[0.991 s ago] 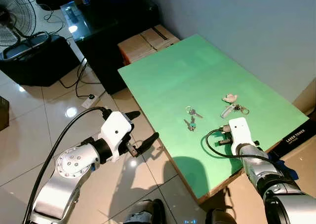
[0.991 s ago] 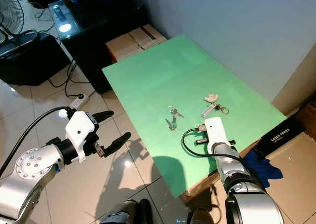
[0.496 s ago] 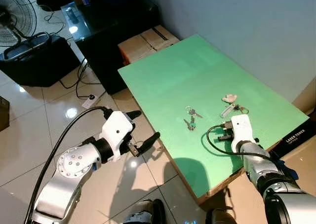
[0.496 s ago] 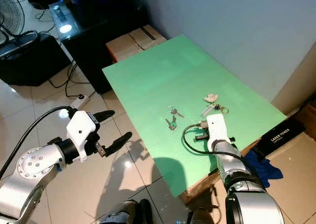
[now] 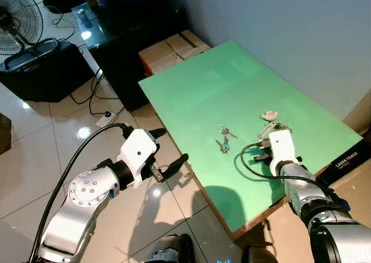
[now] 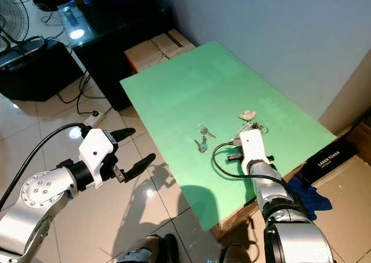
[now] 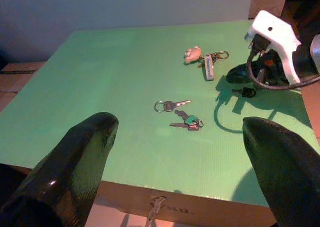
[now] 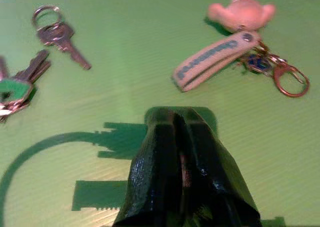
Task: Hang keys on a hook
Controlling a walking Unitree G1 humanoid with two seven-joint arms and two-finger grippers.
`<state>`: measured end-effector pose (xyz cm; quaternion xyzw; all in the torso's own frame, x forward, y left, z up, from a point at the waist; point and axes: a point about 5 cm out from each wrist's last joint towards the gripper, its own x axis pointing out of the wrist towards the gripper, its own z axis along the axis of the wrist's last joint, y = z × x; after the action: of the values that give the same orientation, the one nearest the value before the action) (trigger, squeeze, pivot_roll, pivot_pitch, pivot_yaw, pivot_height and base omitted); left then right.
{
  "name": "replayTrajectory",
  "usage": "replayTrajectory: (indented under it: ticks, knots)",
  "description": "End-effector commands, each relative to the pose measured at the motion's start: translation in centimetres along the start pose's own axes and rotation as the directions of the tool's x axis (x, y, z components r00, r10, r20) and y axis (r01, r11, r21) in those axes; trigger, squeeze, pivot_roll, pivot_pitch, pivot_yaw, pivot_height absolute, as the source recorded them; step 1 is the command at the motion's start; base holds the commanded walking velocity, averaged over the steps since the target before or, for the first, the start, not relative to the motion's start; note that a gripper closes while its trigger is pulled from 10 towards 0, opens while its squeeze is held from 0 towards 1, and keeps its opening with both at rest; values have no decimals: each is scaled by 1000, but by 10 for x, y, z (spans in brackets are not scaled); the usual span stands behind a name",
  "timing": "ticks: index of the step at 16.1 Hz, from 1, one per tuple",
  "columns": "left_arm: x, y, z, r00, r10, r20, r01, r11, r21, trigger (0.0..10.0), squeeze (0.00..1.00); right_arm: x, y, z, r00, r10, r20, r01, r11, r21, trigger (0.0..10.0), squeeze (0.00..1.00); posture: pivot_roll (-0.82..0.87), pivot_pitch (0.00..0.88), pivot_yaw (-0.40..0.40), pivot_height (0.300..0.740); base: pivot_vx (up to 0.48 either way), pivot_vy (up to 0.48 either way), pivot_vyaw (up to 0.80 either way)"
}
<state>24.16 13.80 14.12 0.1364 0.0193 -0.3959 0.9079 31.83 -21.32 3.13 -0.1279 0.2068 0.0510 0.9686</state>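
Observation:
A green table (image 5: 197, 89) carries a single key on a ring (image 5: 225, 131) and a small bunch with a green cap (image 5: 222, 147). Further right lies a keychain with a grey strap (image 8: 210, 62), a pink figure (image 8: 241, 14) and a ring clasp (image 8: 289, 79). My right gripper (image 8: 175, 118) is shut with nothing in it. It hovers low over the table, its tip just short of the strap, under the white wrist housing (image 5: 279, 146). My left gripper (image 5: 171, 148) hangs open beyond the table's left edge, above the floor.
Cardboard boxes (image 5: 174, 46) stand at the table's far end beside a black cabinet (image 5: 124, 25). A fan (image 5: 17, 14), a power strip (image 5: 104, 119) and cables lie on the tiled floor to the left. A black toner box (image 5: 351, 159) sits to the table's right.
My right gripper has slid forward across the table toward the strap keychain. The left arm has hardly moved, and the keys lie where they were.

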Motion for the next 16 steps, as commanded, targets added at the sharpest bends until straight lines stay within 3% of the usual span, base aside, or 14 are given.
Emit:
replayTrajectory:
  ticks: [1, 2, 9, 16]
  knots:
    - [-2, 2, -4, 1000, 13, -20, -13, 1000, 8, 10000, 0, 1, 9, 2, 1000, 18, 13, -18, 1000, -13, 10000, 275, 119, 139, 178, 740, 0, 0, 0]
    - [-2, 2, -4, 1000, 13, -21, -13, 1000, 8, 10000, 0, 1, 9, 1, 1000, -11, 14, 11, 1000, -8, 10000, 1000, 115, 139, 178, 740, 0, 0, 0]
    - [-2, 2, -3, 1000, 14, -14, -14, 1000, 0, 10000, 0, -8, 29, -13, 998, -49, 43, 49, 999, 20, 10000, 1000, 115, 141, 172, 740, 0, 0, 0]
    - [-1, 3, -4, 1000, 17, -11, -17, 1000, -1, 10000, 0, -16, 34, -25, 997, -74, 26, 72, 995, 64, 10000, 1000, 116, 145, 169, 740, 0, 0, 0]
